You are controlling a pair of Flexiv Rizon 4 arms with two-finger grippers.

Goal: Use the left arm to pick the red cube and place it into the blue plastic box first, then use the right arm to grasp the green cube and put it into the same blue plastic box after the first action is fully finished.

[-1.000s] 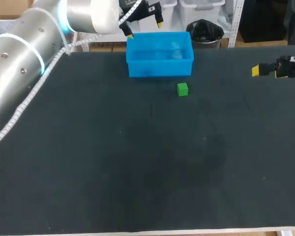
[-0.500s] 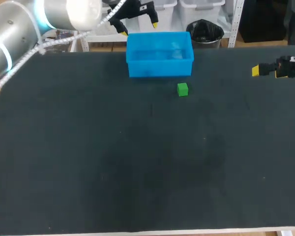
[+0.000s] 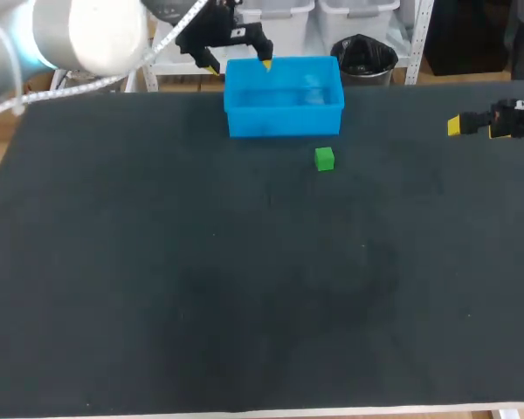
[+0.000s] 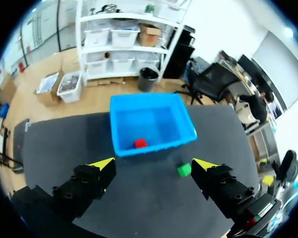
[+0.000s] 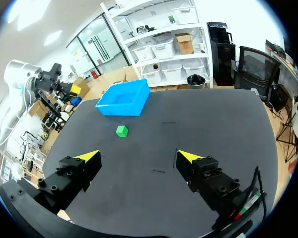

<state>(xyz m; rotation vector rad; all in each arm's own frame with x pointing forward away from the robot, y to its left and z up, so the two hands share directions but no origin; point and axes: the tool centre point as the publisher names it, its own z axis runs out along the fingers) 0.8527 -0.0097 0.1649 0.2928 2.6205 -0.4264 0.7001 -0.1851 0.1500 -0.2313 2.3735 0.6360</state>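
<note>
Green cube on the desk, red cube in the blue plastic box
The green cube is found near the box's 5 o'clock. The right hand, fingers spread and empty, is held at the desk's 3 o'clock; the left hand, likewise parted, is poised by the box's 11 o'clock corner

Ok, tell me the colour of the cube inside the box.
A red cube, clearest in the left wrist view, inside the blue box.
</note>
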